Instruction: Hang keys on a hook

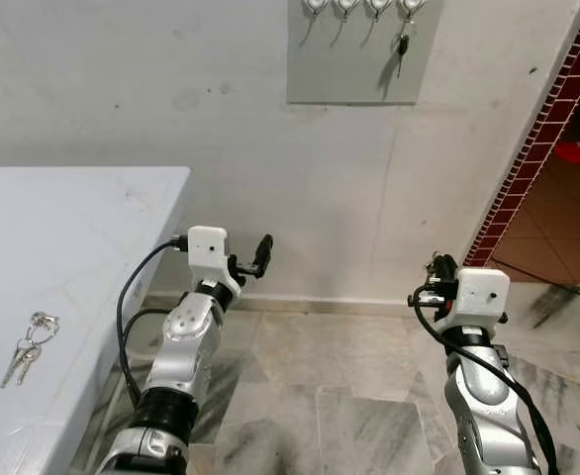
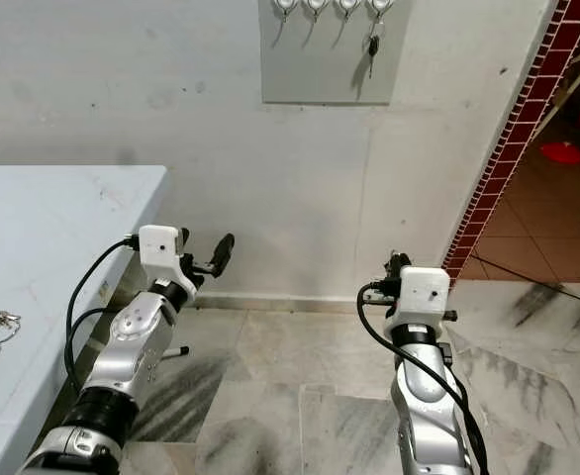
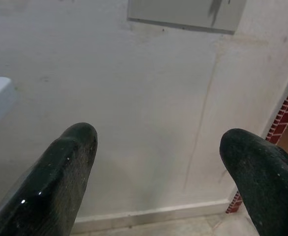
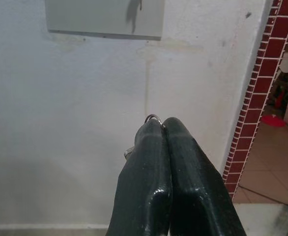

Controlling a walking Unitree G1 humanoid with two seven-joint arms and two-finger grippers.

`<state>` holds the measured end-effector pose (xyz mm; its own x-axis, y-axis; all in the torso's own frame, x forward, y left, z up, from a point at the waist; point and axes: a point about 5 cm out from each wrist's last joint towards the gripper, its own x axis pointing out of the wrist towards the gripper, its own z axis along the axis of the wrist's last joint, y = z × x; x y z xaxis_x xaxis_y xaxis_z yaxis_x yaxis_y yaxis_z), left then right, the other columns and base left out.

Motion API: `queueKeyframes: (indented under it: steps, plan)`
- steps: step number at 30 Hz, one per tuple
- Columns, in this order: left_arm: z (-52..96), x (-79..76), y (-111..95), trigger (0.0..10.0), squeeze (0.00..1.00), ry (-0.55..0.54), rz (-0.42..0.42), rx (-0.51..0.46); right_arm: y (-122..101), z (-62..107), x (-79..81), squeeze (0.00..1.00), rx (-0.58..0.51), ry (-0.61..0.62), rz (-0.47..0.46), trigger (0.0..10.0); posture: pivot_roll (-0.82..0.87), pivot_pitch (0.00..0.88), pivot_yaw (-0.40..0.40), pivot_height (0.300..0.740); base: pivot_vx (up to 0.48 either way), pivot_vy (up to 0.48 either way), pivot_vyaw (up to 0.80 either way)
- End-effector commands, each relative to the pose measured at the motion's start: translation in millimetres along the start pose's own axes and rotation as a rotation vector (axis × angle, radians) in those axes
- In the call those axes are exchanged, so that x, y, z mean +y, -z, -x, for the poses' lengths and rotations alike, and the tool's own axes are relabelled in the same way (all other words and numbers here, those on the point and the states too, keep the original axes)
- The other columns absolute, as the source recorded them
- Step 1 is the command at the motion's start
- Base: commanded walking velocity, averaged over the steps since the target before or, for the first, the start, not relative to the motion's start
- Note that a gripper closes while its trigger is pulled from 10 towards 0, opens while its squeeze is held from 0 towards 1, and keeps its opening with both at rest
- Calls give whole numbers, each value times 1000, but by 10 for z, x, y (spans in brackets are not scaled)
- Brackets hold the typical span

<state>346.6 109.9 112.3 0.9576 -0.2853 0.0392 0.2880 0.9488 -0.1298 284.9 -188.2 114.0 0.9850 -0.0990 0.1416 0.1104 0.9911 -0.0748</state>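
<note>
The two arms rise from the near edge: the left gripper [image 1: 262, 254] has its fingers [image 3: 68, 167] spread wide and empty, pointing at the far wall [image 1: 270, 178]. The right gripper [image 4: 161, 123] has its fingers pressed together with a small metal ring [image 4: 153, 117] pinched at the tips; this looks like the ring of a key set, though the keys themselves are hidden behind the fingers.

To the left stands the pale bench [image 1: 82, 228], with a second bunch of keys [image 1: 28, 346] lying loose near its near edge. High on the far wall hangs a grey board [image 1: 354, 69] carrying a row of hooks [image 1: 359, 8]; one key [image 1: 402, 47] already dangles from the rightmost hook, the other three look free.

The board lies above and far ahead of the right gripper, slightly to its left, so the right arm is the nearer one. The coming move probably calls for a long upward reach, ring held open-side to a free hook.
</note>
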Motion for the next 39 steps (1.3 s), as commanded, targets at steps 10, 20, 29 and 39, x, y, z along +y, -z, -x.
queueKeyframes:
  steps: [10,20,29,39]
  plan:
    - [-74,-14,-60,10000,0,32,-43,-25,-92,-40,52,0,-28,-21,-2,10000,-123,0,22,740,0,0,0]
    - [-110,40,-139,10000,0,-22,-30,-75,-125,-151,108,0,-33,-62,-15,10000,-71,0,-33,740,0,0,0]
    - [-120,52,-153,10000,0,-46,-28,-90,-125,-199,136,0,-25,-61,-32,10000,-61,0,-41,740,0,0,0]
    - [-97,58,-119,10000,0,-86,-20,-93,-65,-181,126,0,-5,-51,-23,10000,-52,0,-46,740,0,0,0]
